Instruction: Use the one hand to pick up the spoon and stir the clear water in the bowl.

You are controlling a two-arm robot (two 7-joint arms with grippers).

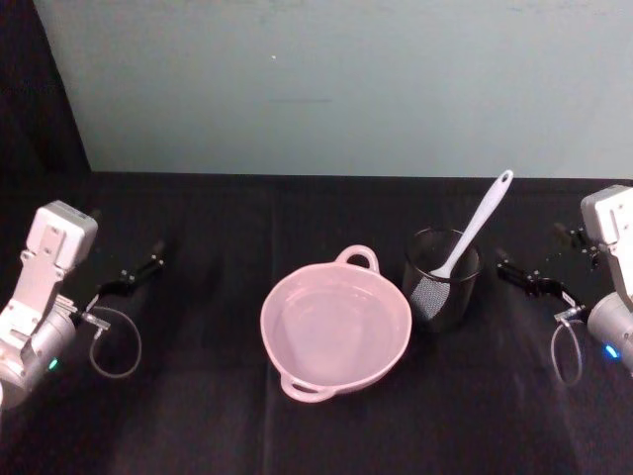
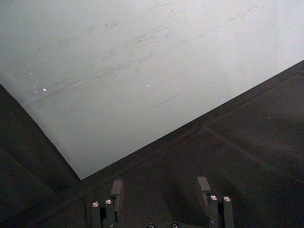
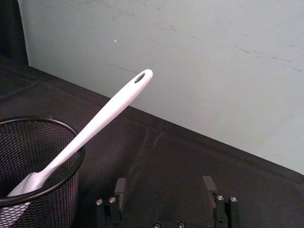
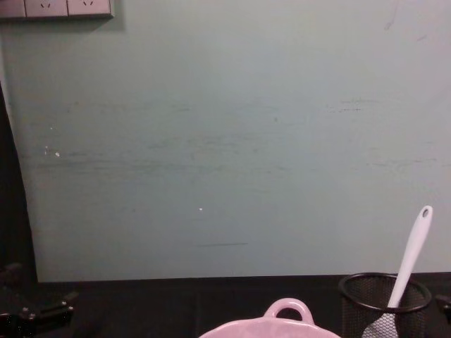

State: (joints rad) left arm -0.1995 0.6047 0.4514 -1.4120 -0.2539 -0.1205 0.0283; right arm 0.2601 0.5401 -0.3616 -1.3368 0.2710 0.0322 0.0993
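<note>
The pale pink bowl point(image 1: 297, 302) sits at the middle of the black table with clear water in it; its rim and loop handle point(image 4: 288, 310) peek up in the chest view. The white spoon point(image 1: 482, 220) stands tilted in a black wire-mesh cup point(image 1: 427, 289) just right of the bowl, paddle head down, holed handle end up point(image 3: 141, 77). My right gripper point(image 1: 506, 269) hovers open to the right of the cup, its fingers point(image 3: 209, 185) apart and holding nothing. My left gripper point(image 1: 151, 260) is parked open at the far left, its fingers point(image 2: 117, 190) spread.
A pale green wall panel point(image 1: 336, 79) rises behind the table. The mesh cup point(image 4: 384, 303) stands close to the bowl's right side. Grey cable loops point(image 1: 114, 341) hang by each wrist. Bare black cloth point(image 1: 198, 416) lies in front of and around the bowl.
</note>
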